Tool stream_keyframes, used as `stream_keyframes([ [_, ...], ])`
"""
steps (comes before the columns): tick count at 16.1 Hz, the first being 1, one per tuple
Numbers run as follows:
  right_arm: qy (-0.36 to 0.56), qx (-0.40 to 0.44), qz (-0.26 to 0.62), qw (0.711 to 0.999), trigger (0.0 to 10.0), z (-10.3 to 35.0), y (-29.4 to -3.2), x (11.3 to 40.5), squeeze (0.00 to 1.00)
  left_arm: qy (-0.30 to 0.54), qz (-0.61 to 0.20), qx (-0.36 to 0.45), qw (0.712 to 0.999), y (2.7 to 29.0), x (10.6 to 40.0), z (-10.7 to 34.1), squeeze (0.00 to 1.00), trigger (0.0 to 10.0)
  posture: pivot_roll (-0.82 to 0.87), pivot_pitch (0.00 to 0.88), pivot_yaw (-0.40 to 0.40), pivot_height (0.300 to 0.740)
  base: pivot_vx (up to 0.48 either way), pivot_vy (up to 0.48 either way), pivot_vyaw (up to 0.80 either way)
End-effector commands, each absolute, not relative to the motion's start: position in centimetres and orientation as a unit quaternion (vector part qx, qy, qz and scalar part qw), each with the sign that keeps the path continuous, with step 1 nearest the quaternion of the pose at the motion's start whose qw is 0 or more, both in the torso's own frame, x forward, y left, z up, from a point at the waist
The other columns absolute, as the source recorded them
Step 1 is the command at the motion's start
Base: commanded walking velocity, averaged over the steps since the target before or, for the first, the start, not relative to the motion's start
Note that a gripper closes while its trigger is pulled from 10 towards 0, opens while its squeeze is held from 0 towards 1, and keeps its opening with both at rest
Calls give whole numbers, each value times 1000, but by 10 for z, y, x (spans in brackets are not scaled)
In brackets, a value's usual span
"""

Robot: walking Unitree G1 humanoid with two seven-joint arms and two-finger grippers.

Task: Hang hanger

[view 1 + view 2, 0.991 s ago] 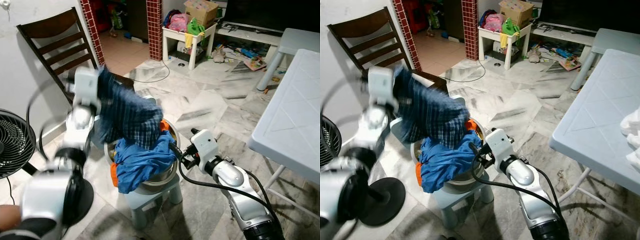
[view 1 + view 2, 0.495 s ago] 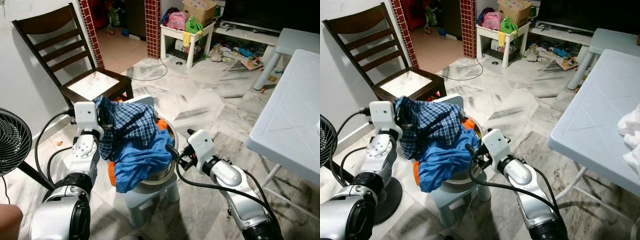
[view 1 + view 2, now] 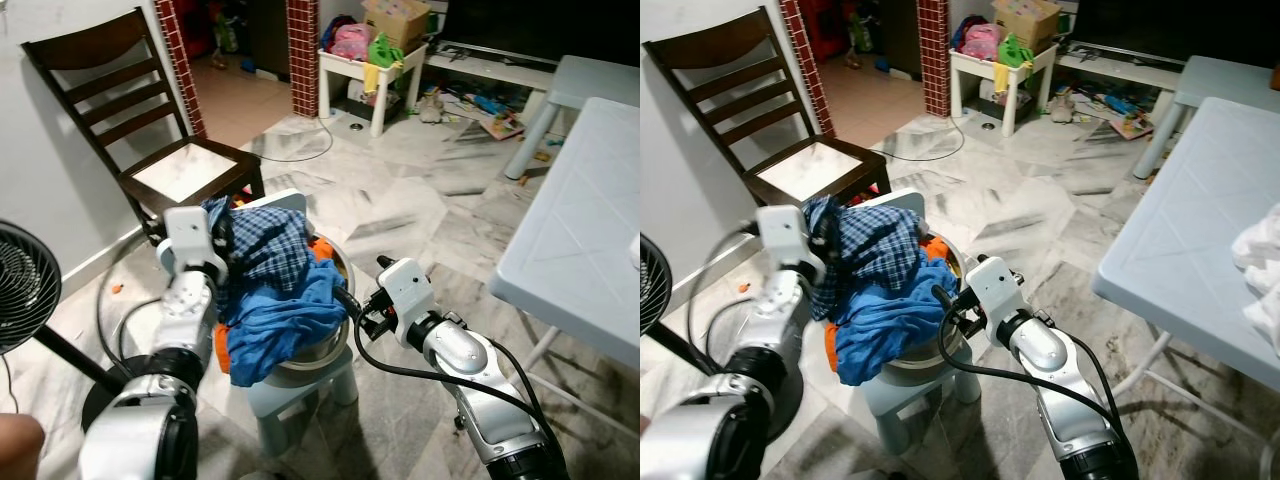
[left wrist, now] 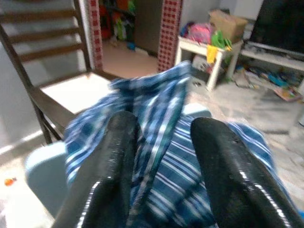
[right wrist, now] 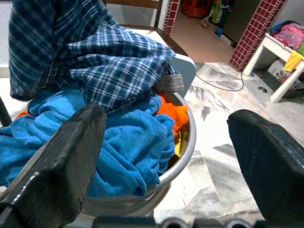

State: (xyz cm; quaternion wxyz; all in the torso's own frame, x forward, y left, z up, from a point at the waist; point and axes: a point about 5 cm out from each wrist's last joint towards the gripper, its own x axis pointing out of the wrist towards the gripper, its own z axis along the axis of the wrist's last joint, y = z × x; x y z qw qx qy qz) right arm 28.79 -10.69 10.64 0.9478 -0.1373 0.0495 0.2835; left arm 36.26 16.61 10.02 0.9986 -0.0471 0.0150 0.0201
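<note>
Left gripper (image 4: 159, 156) lowered at the pile's left side, fingers (image 4: 116, 156) clenched on a fold of the plaid shirt (image 3: 262, 250). Shirt draped over blue cloth (image 3: 285, 320) and orange cloth (image 3: 933, 246), all heaped in a metal bowl (image 5: 183, 152) on a small pale stool (image 3: 300, 392). Right gripper (image 5: 164, 142) just beside the bowl's right rim, fingers (image 5: 57, 166) spread wide, released, grasping nothing. Hanger not discernible among the clothes. Dark wooden chair (image 3: 120, 110) behind; fan (image 3: 25, 285) far left; white surface (image 3: 585, 240) on the right.
</note>
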Motion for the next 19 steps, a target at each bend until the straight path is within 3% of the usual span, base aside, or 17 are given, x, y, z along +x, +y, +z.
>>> stream_keyframes([
  [1, 35, -135, 284, 949, 10000, 117, -106, 291, 0, 52, 14, -51, 997, 161, 359, 89, 1000, 7843, -111, 49, 44, 740, 0, 0, 0],
  [2, 34, -141, 287, 947, 10000, 118, -107, 293, 0, 72, 10, -56, 996, 157, 357, 82, 0, 0, -105, 54, 43, 740, 0, 0, 0],
  [13, 40, -142, 290, 946, 10000, 116, -107, 298, 0, 105, 20, -53, 993, 167, 349, 70, 0, 0, -80, 46, 22, 740, 0, 0, 0],
  [16, 39, -143, 290, 946, 10000, 116, -106, 299, 0, 70, 41, -45, 996, 173, 353, 82, 0, 0, -76, 39, 24, 740, 0, 0, 0],
  [17, 39, -142, 289, 946, 10000, 116, -106, 299, 0, 61, 53, -35, 996, 178, 353, 86, 0, 3843, -76, 39, 24, 740, 0, 0, 0],
  [18, 38, -142, 289, 946, 10000, 116, -106, 299, 0, 57, 60, -34, 996, 182, 354, 88, 0, 10000, -71, 41, 25, 740, 0, 0, 0],
  [19, 38, -141, 290, 946, 10000, 116, -106, 297, 0, 61, 57, -40, 996, 185, 354, 88, 0, 10000, -71, 48, 26, 740, 0, 0, 0],
])
